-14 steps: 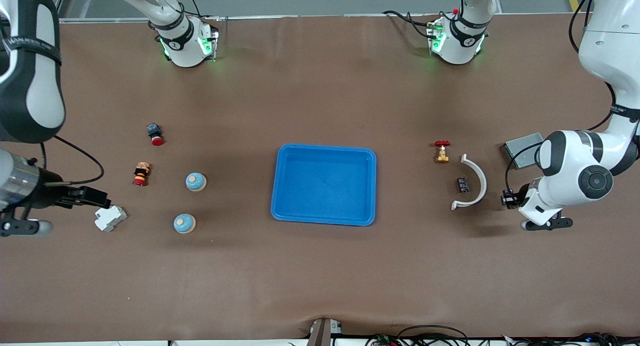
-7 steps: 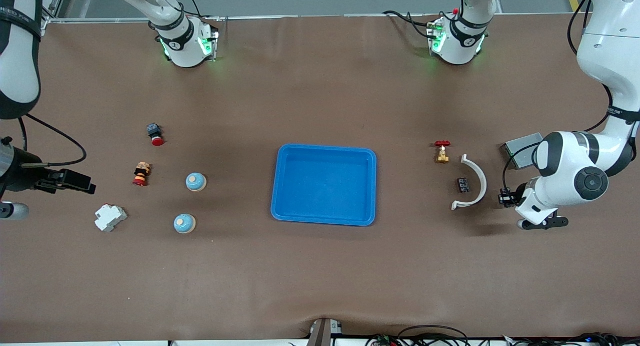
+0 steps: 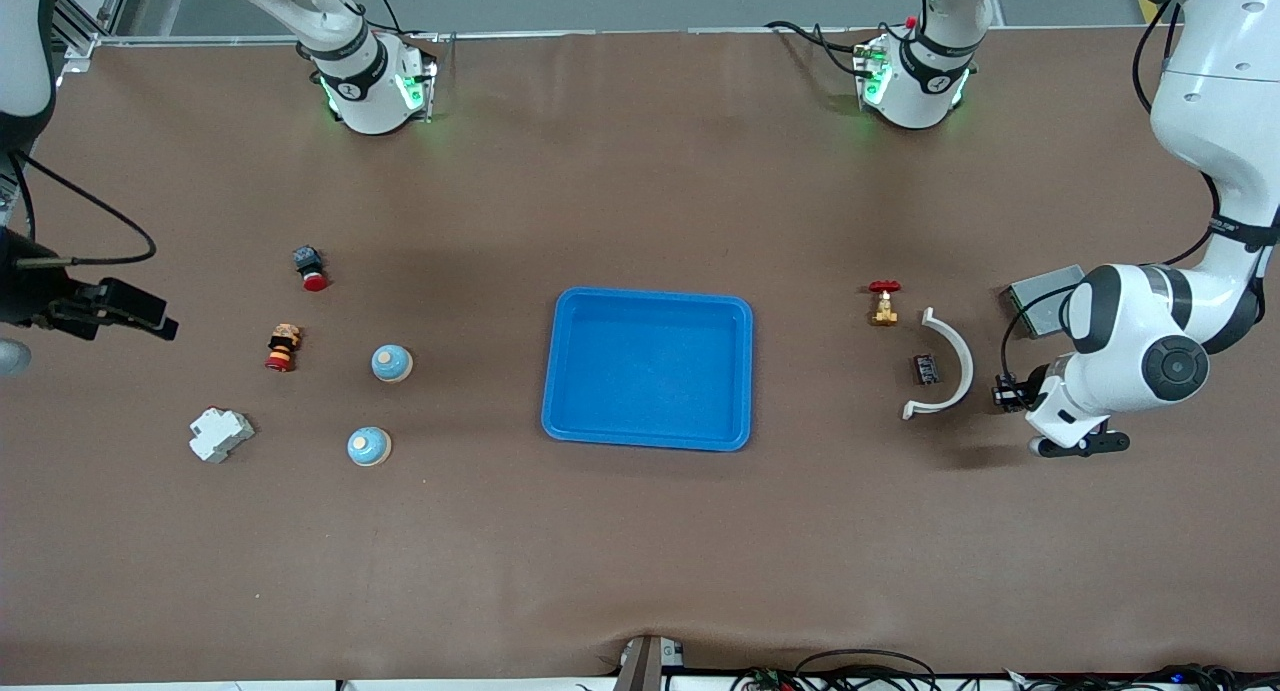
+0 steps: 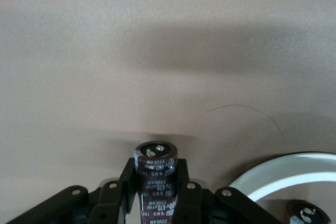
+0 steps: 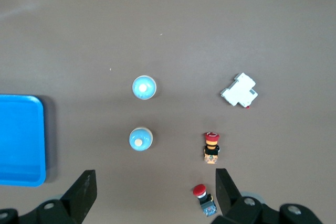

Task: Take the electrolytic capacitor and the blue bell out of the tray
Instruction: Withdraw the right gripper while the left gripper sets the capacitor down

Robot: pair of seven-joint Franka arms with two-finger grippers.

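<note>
Two blue bells (image 3: 392, 363) (image 3: 369, 446) sit toward the right arm's end of the brown table (image 3: 640, 561); one blue tray (image 3: 648, 368) lies at centre. The left gripper (image 4: 156, 182), over the table beside one white curved piece (image 3: 945, 363), clamps one dark capacitor (image 4: 156, 174). The right gripper (image 5: 155, 192) hangs spread wide, holding nothing, over its end.

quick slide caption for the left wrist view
Left pincer shut on a capacitor above the brown table.
</note>
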